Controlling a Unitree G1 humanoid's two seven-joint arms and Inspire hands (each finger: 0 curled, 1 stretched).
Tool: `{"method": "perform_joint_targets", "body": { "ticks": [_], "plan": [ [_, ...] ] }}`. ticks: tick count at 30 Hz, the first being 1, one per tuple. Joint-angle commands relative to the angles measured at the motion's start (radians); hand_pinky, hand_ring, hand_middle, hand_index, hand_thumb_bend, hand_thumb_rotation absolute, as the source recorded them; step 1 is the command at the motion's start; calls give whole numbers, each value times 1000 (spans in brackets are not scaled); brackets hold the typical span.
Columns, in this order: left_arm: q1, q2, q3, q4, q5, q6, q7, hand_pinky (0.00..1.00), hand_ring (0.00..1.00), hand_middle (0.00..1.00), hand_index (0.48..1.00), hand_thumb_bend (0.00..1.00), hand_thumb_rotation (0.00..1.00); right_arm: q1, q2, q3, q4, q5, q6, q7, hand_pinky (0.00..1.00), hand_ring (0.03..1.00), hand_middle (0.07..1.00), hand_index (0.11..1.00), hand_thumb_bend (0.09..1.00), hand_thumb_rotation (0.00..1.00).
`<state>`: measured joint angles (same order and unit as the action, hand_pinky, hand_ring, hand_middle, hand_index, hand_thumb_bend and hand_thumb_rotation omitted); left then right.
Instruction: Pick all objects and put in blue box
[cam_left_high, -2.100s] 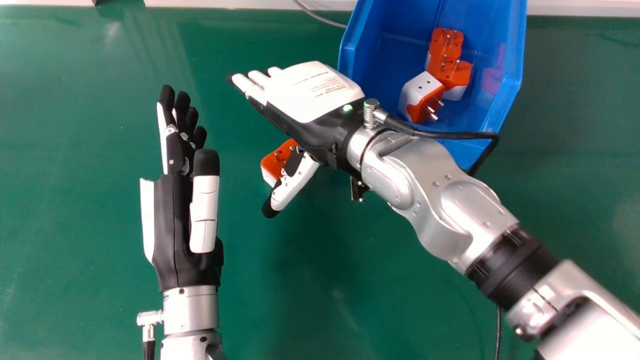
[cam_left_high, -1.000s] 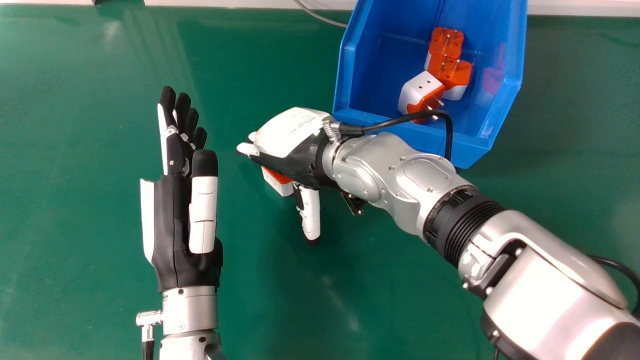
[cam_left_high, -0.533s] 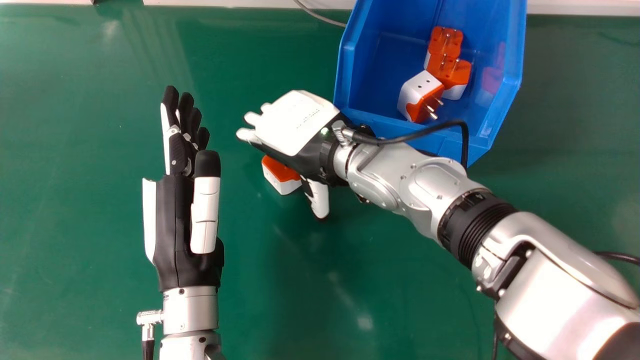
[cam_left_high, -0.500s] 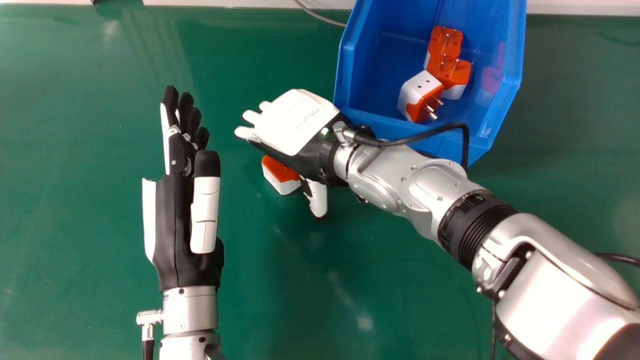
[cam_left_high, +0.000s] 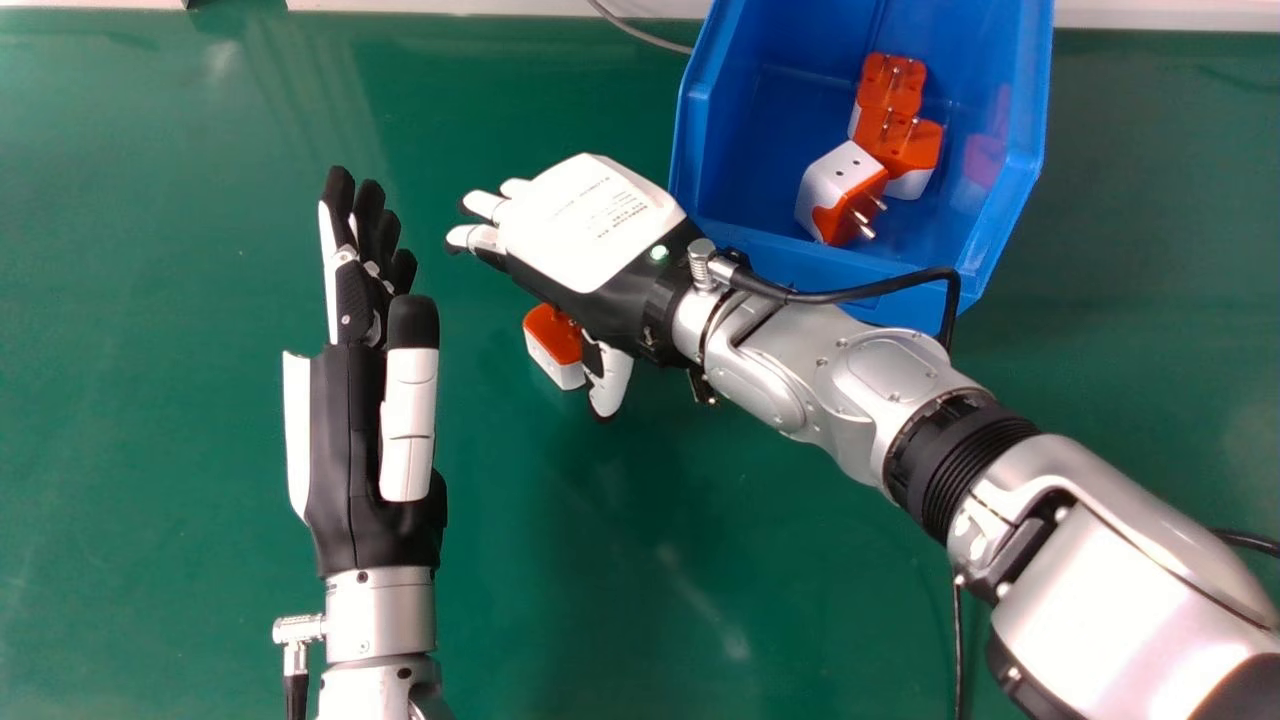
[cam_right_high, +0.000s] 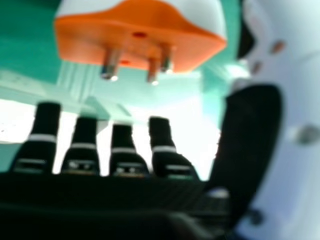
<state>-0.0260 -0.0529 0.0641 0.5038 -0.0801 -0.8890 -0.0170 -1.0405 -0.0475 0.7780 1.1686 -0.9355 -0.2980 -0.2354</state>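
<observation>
My right hand (cam_left_high: 595, 225) is above the table in the middle of the head view, its fingers straight and pointing to the left. Partly hidden under it, beside the thumb, lies an orange and white plug adapter (cam_left_high: 555, 340). In the right hand view the same adapter (cam_right_high: 140, 35) shows its metal pins, past the straight fingers of the right hand (cam_right_high: 122, 150); nothing is gripped. The blue box (cam_left_high: 690, 150) at the upper right holds several such adapters (cam_left_high: 845, 190). On the left side my left hand (cam_left_high: 345, 440) is held open and holds nothing.
The green table (cam_left_high: 150, 400) spreads around both hands. The box's near wall stands right behind the right wrist, close to it. A black cable (cam_left_high: 870, 290) loops from that wrist across the box's front, and a thin grey cable (cam_left_high: 640, 37) runs at the back edge.
My right hand first came down toward the near side over the adapter, then shifted back up and to the left. Less of the adapter's orange face is uncovered than at first. The left hand has hardly moved.
</observation>
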Motion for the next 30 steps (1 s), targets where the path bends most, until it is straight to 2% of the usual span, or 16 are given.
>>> {"method": "perform_joint_targets", "body": {
  "ticks": [1,2,3,7,8,14,15,17,21,22,26,28,30],
  "plan": [
    [-11,-18,0,0,5,-25,2,1000,1000,1000,1000,820,897,-12,0,-24,-9,29,-13,-24,703,819,857,818,803,87],
    [-12,-18,0,-1,5,-24,2,1000,1000,1000,1000,820,897,-13,-1,-27,-8,32,-15,-21,703,819,857,818,803,87],
    [-12,-18,-1,-2,6,-24,3,1000,1000,1000,1000,818,897,-14,-2,-28,-8,35,-16,-17,633,741,792,753,745,69],
    [-14,-18,0,-1,12,-24,9,1000,1000,1000,1000,818,897,-18,-7,-31,-9,41,-19,6,633,741,792,753,745,69],
    [-15,-18,0,0,14,-25,11,1000,1000,1000,1000,817,897,-20,-8,-30,-10,39,-16,13,570,672,731,709,699,55],
    [-18,-20,-2,-1,13,-26,12,1000,1000,1000,1000,817,897,-24,-14,-24,-18,29,-10,29,570,672,731,709,699,55],
    [-19,-20,-2,0,12,-27,11,1000,1000,1000,1000,817,897,-25,-16,-24,-20,29,-12,29,520,614,682,676,661,44],
    [-21,-21,-3,2,10,-28,11,1000,1000,1000,1000,817,897,-26,-21,-24,-21,29,-18,28,520,614,682,676,661,44],
    [-24,-22,-1,8,16,-30,17,1000,1000,1000,1000,817,897,-29,-29,-27,-18,34,-35,38,520,614,682,676,661,44],
    [-25,-23,-1,8,17,-31,18,1000,1000,1000,1000,816,897,-29,-31,-27,-18,35,-38,42,468,571,651,640,632,35],
    [-29,-22,-5,11,12,-30,17,1000,1000,1000,1000,816,897,-30,-33,-20,-19,25,-26,52,468,571,651,640,632,35],
    [-31,-22,-5,13,15,-32,20,1000,1000,1000,1000,816,897,-30,-34,-20,-20,25,-20,60,468,571,651,640,632,35],
    [-34,-22,-5,18,14,-36,18,1000,1000,1000,1000,815,896,-34,-34,-17,-20,24,-17,74,428,536,627,610,608,28]
  ]
}}
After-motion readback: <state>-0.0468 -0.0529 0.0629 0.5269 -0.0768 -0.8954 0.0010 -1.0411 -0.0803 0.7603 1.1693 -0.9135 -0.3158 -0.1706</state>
